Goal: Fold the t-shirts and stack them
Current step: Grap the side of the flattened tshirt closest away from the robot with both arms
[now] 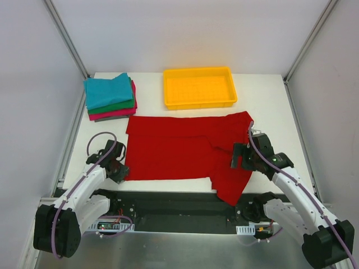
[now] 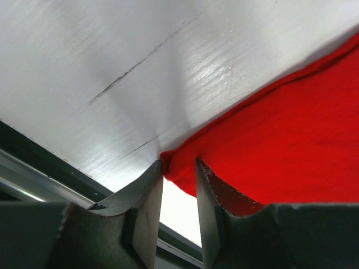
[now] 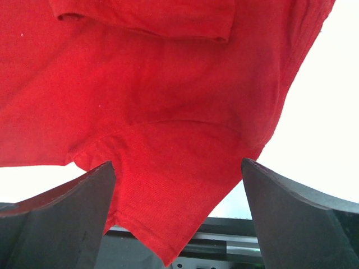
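White surface (image 1: 269, 106) inside plain white walls (image 1: 33, 84) with metal posts (image 1: 64, 33).
- Far left: folded stack (image 1: 110, 96), teal over green and pink-red.
- Far centre: yellow tray (image 1: 197, 70).
- Near centre: red t-shirt (image 1: 168, 151), spread out, right part overhanging the near edge.

Wrist views alone show:
- left gripper (image 2: 179, 163) a slit apart at the shirt's corner;
- right gripper (image 3: 178, 168) spread wide above the cloth.

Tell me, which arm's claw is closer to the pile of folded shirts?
Left. The left gripper sits at the red shirt's near-left corner, on the folded pile's side of the table. The right gripper is over the red shirt's other end, on the opposite side.
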You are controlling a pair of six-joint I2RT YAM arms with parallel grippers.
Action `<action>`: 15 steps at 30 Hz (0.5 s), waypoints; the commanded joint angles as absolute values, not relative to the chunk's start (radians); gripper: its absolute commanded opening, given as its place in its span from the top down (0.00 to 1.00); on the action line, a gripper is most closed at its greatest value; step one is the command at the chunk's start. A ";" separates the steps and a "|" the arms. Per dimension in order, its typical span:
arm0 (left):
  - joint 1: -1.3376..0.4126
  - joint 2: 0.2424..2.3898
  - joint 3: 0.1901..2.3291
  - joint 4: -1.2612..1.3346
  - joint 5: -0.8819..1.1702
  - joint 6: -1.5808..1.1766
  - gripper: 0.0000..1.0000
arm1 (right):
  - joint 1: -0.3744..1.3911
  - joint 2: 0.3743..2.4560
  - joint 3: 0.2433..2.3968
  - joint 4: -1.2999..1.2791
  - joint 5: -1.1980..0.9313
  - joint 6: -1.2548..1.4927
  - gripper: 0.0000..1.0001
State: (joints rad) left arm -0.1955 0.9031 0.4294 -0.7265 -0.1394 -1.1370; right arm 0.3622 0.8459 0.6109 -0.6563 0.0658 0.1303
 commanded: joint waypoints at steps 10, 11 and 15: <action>-0.199 0.945 0.419 -0.655 -0.166 -1.108 1.00 | 0.481 0.836 0.630 -0.768 0.023 0.124 0.04; -0.199 0.942 0.423 -0.652 -0.169 -1.101 1.00 | 0.509 0.839 0.643 -0.787 0.028 0.126 0.04; -0.199 0.940 0.449 -0.646 -0.187 -1.083 1.00 | 0.678 0.870 0.687 -0.863 0.038 0.152 0.02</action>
State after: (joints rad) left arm -0.1963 0.9321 0.4309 -0.6430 -0.1398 -1.1145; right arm 0.5495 0.8463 0.6144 -0.7589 0.0364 0.1307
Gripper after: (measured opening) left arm 0.009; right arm 0.967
